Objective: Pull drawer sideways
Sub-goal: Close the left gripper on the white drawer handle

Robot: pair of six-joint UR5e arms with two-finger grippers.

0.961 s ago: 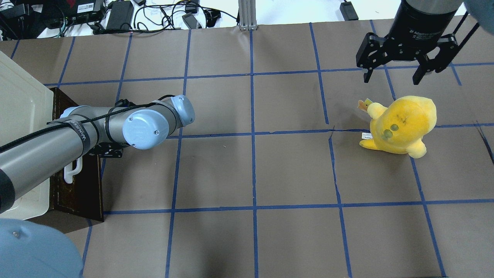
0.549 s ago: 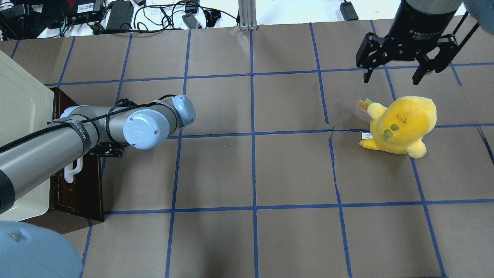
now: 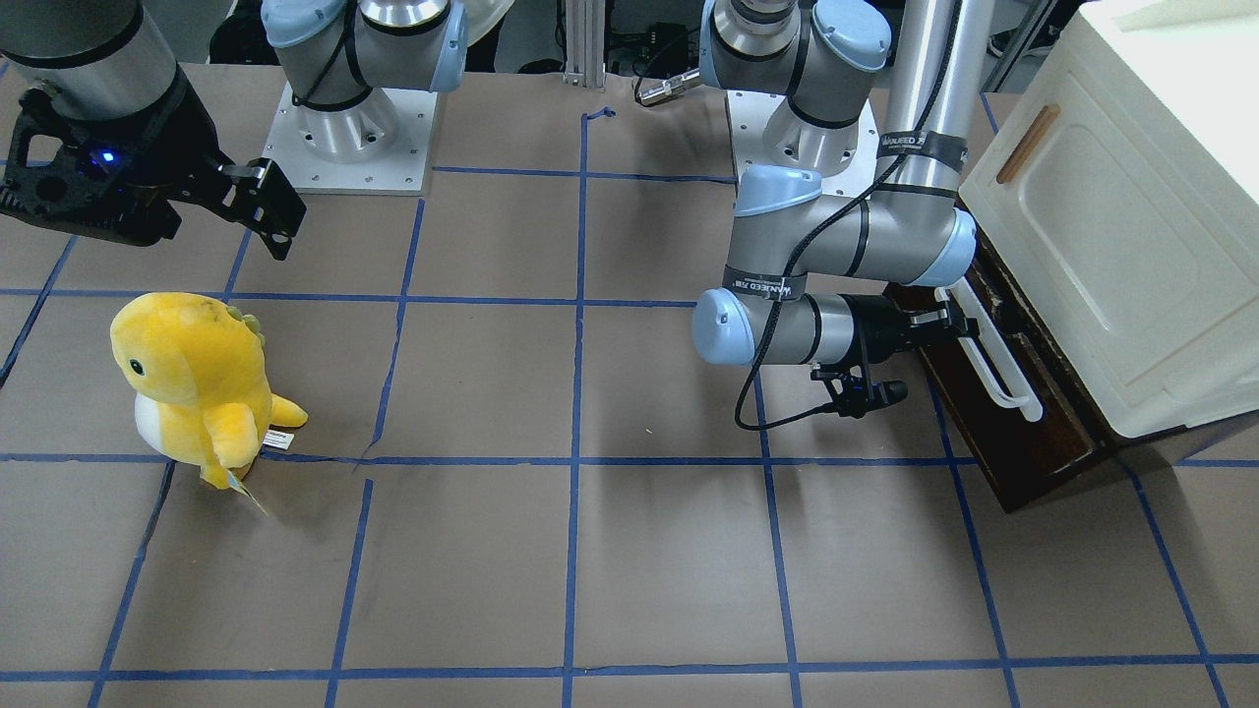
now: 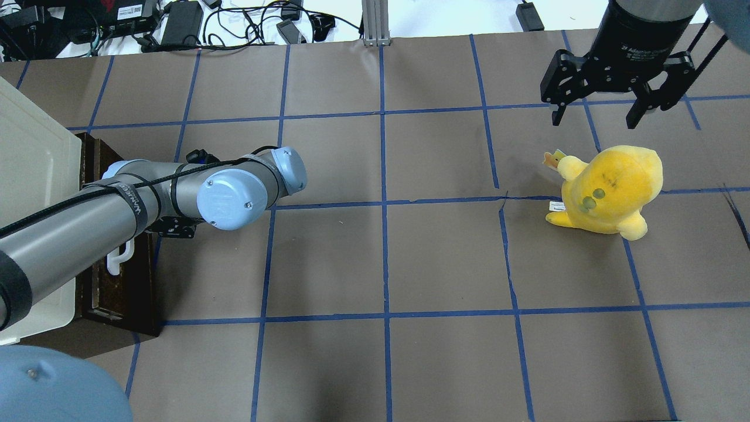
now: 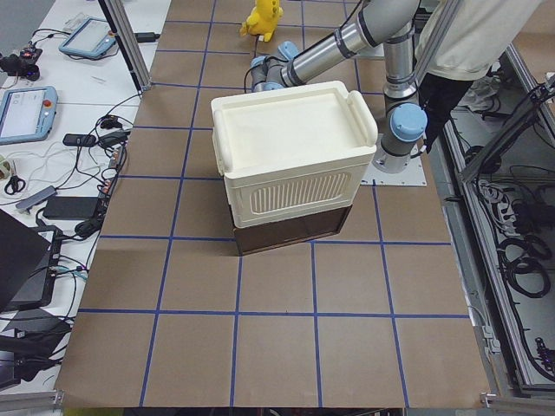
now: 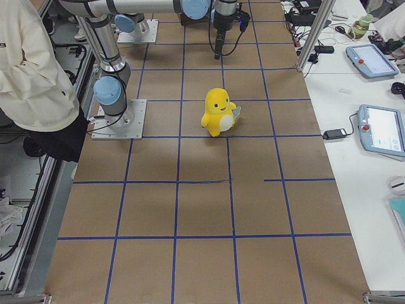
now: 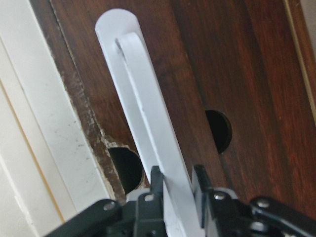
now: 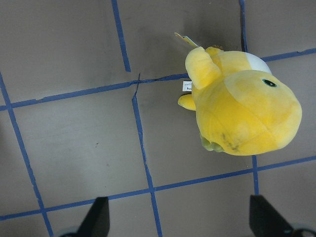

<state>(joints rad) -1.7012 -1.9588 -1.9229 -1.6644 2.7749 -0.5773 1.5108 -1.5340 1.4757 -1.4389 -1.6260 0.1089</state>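
The dark brown drawer (image 3: 1028, 447) sits under the cream-white cabinet (image 3: 1131, 226) and sticks out a little from it; it also shows in the overhead view (image 4: 120, 287). Its long white bar handle (image 3: 995, 372) runs along the front. My left gripper (image 3: 946, 321) is shut on this handle (image 7: 143, 108) near one end, with one finger (image 7: 156, 183) on each side of the bar. My right gripper (image 4: 606, 114) is open and empty, held in the air above a yellow plush toy (image 4: 609, 187), far from the drawer.
The yellow plush toy (image 3: 197, 383) stands on the brown paper-covered table on my right side. The cabinet (image 4: 29, 176) stands on the table's left part. A small brown handle (image 3: 1026, 144) is on the cabinet door. Cables and power bricks (image 4: 181, 23) lie beyond the far edge.
My left arm has shifted slightly to the right, and the white handle and drawer front have come with it, a little out from the cabinet. The right arm has not moved.
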